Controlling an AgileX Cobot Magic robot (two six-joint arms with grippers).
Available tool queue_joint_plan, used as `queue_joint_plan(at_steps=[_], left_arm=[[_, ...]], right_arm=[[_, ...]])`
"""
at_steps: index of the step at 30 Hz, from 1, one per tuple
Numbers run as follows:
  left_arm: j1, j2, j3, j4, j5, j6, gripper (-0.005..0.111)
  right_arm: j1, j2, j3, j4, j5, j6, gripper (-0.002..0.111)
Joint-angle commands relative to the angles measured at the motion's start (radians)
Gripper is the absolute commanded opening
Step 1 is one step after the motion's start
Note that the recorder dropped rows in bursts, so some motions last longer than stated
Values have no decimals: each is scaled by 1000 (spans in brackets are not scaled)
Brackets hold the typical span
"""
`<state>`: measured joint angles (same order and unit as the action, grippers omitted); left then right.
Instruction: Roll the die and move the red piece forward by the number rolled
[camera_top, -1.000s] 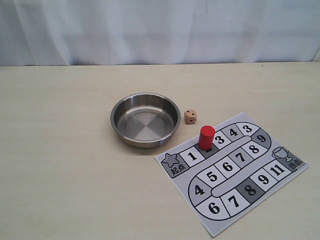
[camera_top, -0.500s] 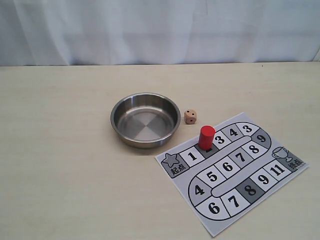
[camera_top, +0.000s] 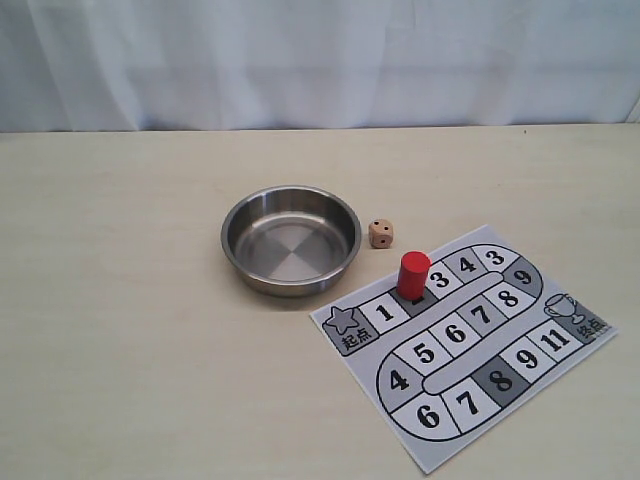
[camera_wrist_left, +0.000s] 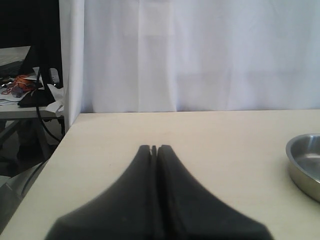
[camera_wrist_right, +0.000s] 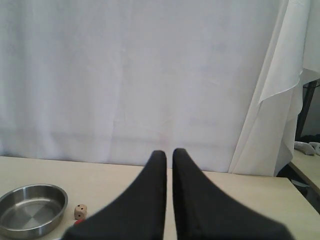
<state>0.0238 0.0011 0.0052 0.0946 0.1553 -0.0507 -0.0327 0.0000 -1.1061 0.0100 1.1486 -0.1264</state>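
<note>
The die (camera_top: 380, 233) rests on the table between the steel bowl (camera_top: 290, 192) and the game board (camera_top: 432, 456), two pips on its top face. The red piece (camera_top: 412, 274) stands upright on the board's square between 1 and 3. Neither gripper appears in the exterior view. In the left wrist view my left gripper (camera_wrist_left: 154, 147) is shut and holds nothing, over bare table far from the bowl (camera_wrist_left: 306, 150). My right gripper (camera_wrist_right: 169, 151) has its fingers almost together, only a thin slit between them, empty; the die (camera_wrist_right: 80, 211) lies well off to its side.
The paper board carries a numbered track from a star square to a trophy square. A white curtain closes off the far side of the table. The left wrist view shows the table's edge (camera_wrist_left: 60, 145) with clutter beyond it.
</note>
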Motion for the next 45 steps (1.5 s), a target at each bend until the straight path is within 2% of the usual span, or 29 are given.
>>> queue_joint_plan(at_steps=[1,8,17,28,39,45], left_arm=[[0,-1,-5,-1,-12,-2,0],[0,-1,-5,-1,-12,-2,0],[0,-1,-5,-1,-12,-2,0],[0,-1,-5,-1,-12,-2,0],[0,-1,-5,-1,-12,-2,0],[0,-1,-5,-1,-12,-2,0]], right_arm=[[0,0,5,0,1,-8,4],[4,0,5,0,-15,-10,4],[79,0,5,-3,9,-10,4],[81,0,14,-3,-6,-12,4],[81,0,310,1,-252,-10,4],[81,0,541,4,-497,2,4]])
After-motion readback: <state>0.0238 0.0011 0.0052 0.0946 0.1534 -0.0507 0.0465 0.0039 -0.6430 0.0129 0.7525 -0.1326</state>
